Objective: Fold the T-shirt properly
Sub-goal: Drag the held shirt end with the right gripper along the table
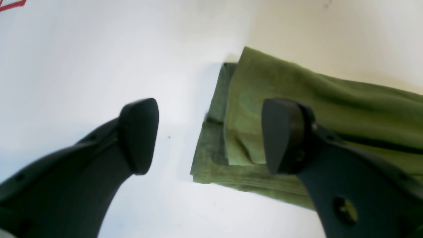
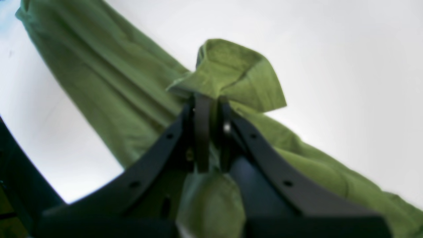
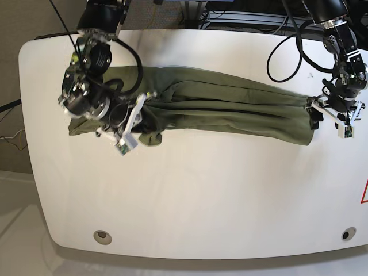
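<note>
White counter [image 3: 190,195]: right claw [image 2: 210,109] is pinching the T-shirt [image 3: 230,112] end to fold it over; left claw [image 1: 210,135] is hanging spread above the other end.

The T-shirt [image 3: 230,112] is plain olive green, the table [image 3: 201,195] white, both tools black.

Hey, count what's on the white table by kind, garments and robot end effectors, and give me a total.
Olive-green T-shirt: 1
End effectors: 2, the left end effector open, the right end effector shut on the T-shirt
Total: 3
</note>
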{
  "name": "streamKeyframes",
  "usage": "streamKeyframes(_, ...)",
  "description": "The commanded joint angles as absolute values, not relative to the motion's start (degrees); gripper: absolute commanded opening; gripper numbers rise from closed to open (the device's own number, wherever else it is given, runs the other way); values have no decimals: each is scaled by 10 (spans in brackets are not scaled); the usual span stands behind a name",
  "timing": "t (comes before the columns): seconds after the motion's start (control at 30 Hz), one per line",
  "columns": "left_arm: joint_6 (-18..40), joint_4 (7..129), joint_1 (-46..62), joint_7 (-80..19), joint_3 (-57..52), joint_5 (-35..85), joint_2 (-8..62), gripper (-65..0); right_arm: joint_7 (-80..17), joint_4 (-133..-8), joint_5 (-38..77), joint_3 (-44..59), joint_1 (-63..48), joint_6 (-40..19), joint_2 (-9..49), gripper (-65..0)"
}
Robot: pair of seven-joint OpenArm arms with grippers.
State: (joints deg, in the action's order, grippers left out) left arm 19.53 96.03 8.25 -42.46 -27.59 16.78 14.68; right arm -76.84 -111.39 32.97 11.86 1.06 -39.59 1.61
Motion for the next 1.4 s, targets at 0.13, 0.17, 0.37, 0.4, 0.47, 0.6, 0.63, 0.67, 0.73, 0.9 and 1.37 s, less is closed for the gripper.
streamKeyframes(0.13, 195, 972, 75, -414, -278, 175, 160, -192, -766, -1148, 352, 87, -24, -400, 10, -650)
streamKeyframes(0.17, 195, 972, 75, -413, -278, 175, 161, -192, -767, -1149, 353, 82, -27, -400, 10, -650)
streamKeyframes(0.37, 194, 971, 84, -414, -276, 175, 159, -191, -775, -1144, 385, 38, -41, -400, 24, -650)
streamKeyframes(0.4, 194, 971, 84, -414, -276, 175, 158, -191, -775, -1143, 389, 34, -43, -400, 27, -650)
streamKeyframes(0.47, 193, 970, 84, -414, -275, 175, 158, -191, -774, -1142, 396, 28, -48, -400, 32, -650)
streamKeyframes(0.6, 193, 969, 83, -416, -275, 177, 157, -191, -778, -1140, 414, 23, -54, -400, 47, -650)
streamKeyframes(0.63, 193, 969, 82, -416, -276, 178, 158, -191, -783, -1140, 422, 22, -54, -400, 52, -650)
streamKeyframes(0.67, 193, 969, 82, -416, -276, 178, 157, -191, -782, -1139, 424, 21, -55, -400, 55, -650)
streamKeyframes(0.73, 193, 968, 82, -416, -276, 178, 157, -192, -780, -1138, 428, 22, -60, -400, 61, -650)
streamKeyframes(0.9, 193, 967, 87, -415, -274, 179, 156, -191, -763, -1138, 429, 23, -69, -400, 70, -650)
streamKeyframes(1.37, 196, 959, 95, -414, -262, 187, 153, -178, -639, -1054, 423, 14, -64, -400, 50, -304)
